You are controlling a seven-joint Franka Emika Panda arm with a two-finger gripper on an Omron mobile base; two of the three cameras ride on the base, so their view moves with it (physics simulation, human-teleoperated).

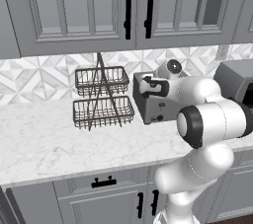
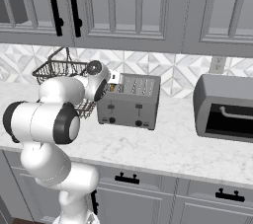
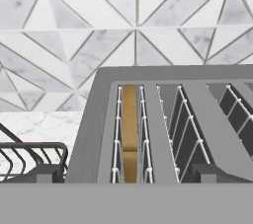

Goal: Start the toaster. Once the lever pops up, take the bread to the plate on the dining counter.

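Grey panelled cabinets with black handles hang over a white marble-look counter [image 2: 163,149] backed by triangle-patterned tile, and against that wall, in the middle of the right base view, stands the small boxy grey metal toaster [image 2: 129,102] with dark knobs low on its front. To its right, well apart, sits the larger grey toaster oven with a dark glass door [image 2: 225,107]; to its left, a two-tier dark wire basket rack [image 1: 101,97] in the centre-left of the left base view. The white arm has its tool [image 2: 112,82] brought in at the toaster's upper left corner, probably because the lever is worked from that end, though I cannot make the lever out. The tool's tips are hard to read here, yet it looks spread wide and carries nothing. From the hand view, the tan-brown slice of bread [image 3: 130,134] sits upright in the leftmost slot, low between the wire guides, so it seems to be toasting. I judge the start already made.
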